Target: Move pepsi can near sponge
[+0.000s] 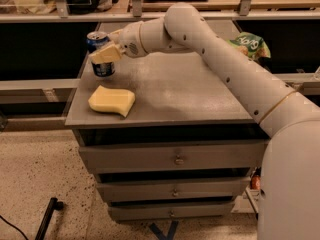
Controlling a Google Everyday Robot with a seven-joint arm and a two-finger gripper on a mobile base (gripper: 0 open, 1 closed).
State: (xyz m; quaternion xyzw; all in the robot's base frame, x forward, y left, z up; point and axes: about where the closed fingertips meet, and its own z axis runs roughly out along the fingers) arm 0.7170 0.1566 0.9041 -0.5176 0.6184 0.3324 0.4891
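Surface: grey cabinet top (190,94), with three drawers (175,159) stacked below its front edge.

Arm: white arm (225,64) enters from the right side and reaches across the rear of the top toward the left edge.

Gripper: the gripper (103,54) sits near the left edge, about midway between front and back, at the height of the can's middle. One pale yellow finger pad (107,54) lies slantwise across the can's front face.

Tool state: clenched on the pepsi can (only the near pad is visible; the far finger is partly hidden behind the can).

Pepsi can: the pepsi can (103,69) stands upright about midway between front and back, close to the left edge, with its silver top showing above the pad. I cannot tell whether its base rests on the top or hangs just above it.

Sponge: the sponge (112,100) lies flat near the front left corner, a little in from the left and front edges, with its wavy edge toward the front.

Can to sponge: apart, not touching. The can is behind the sponge, toward the rear edge, with a strip of bare top between them.

Other: a green snack bag (250,45) lies by the rear right corner. I cannot tell whether it is on the top or just beyond it.
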